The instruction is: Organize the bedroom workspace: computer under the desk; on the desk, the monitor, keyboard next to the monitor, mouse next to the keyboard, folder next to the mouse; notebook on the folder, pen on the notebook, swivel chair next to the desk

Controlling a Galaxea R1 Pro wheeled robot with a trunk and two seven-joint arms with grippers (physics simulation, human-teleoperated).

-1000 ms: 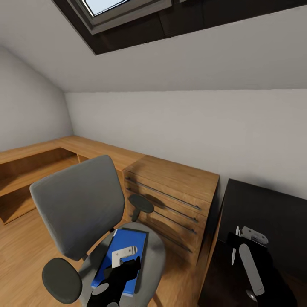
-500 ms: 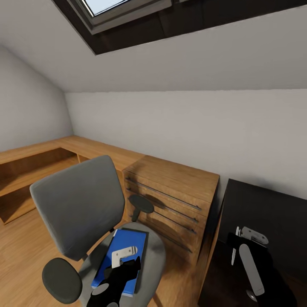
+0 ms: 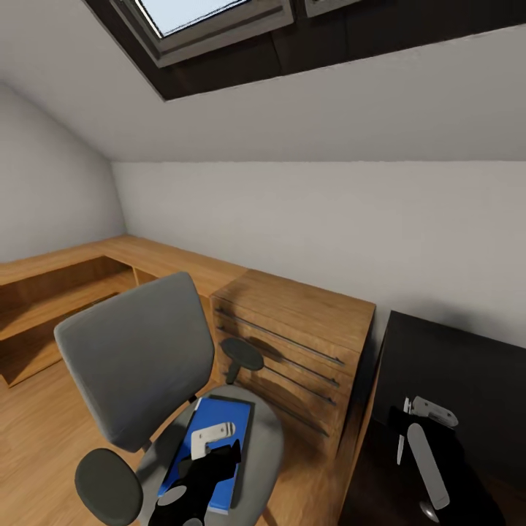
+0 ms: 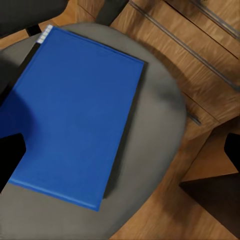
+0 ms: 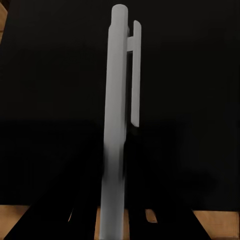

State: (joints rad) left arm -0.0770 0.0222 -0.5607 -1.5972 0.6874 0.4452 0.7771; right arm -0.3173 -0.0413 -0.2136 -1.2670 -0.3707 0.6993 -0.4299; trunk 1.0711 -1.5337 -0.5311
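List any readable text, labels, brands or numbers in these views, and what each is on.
None: no legible text.
folder: plain blue cover, no label.
pen: plain grey barrel and clip, no print.
wooden drawer unit, desk and swivel chair: no markings.

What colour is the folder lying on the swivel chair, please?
Bright blue with a dark spine edge; the folder shows best in the left wrist view.

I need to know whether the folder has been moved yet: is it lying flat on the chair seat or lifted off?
Flat on the seat: the folder lies closed on the swivel chair, not lifted.
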